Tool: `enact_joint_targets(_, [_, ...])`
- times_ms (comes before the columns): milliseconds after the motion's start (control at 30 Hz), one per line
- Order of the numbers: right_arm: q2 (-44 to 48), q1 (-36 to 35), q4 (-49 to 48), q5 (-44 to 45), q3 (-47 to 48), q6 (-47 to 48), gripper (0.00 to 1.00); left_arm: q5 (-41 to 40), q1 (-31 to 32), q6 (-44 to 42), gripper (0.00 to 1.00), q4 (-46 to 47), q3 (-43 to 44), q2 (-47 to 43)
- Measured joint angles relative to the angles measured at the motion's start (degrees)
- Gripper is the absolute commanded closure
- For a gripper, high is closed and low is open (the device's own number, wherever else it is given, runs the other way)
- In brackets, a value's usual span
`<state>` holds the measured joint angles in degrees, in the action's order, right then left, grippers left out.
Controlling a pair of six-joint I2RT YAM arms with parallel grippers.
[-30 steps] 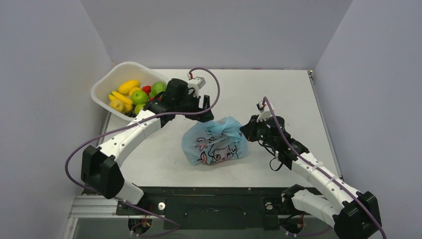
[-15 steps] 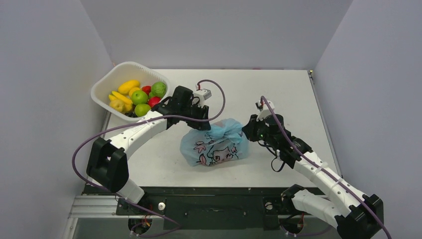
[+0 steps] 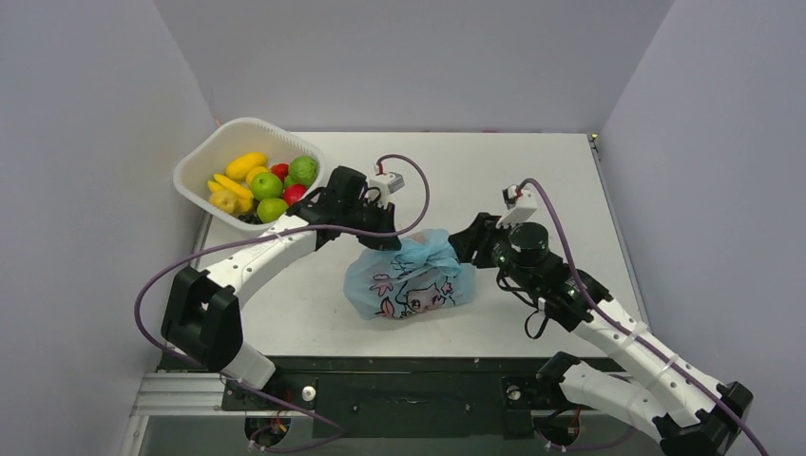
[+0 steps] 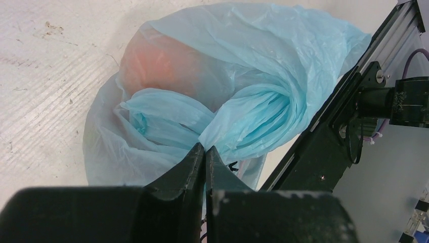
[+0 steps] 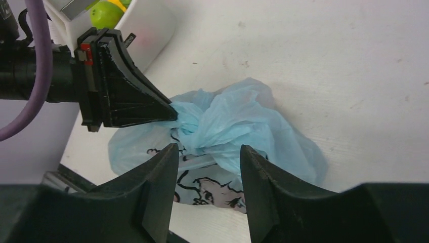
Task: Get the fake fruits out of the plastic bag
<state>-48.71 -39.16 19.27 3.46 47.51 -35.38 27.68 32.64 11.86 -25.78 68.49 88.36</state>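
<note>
- Plastic bag [image 3: 411, 283] lies on the table [image 3: 532, 171] between the two arms, its top gathered into a bunch.
- We see the left gripper [image 4: 205, 152] pinched tight on a fold of that bunch. The right gripper [image 5: 208, 152] hangs just beside the bag, jaws apart and holding nothing.
- One of the fake fruits [image 4: 157, 63] shows as an orange blur through the film, so we judge the emptying is all left to do.
- A dark cartoon drawing [image 3: 409, 294] is printed on the bag; we can read no lettering.

One bag [image 3: 412, 280], perhaps three green apples [image 3: 266, 184]
</note>
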Motion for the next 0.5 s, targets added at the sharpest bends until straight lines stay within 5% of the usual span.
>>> enact_joint_targets(500, [-11.0,-6.1,-11.8,1.5,-3.4,-17.2,0.55,-2.7,1.5,0.0,1.00,0.7,-2.0,-5.3])
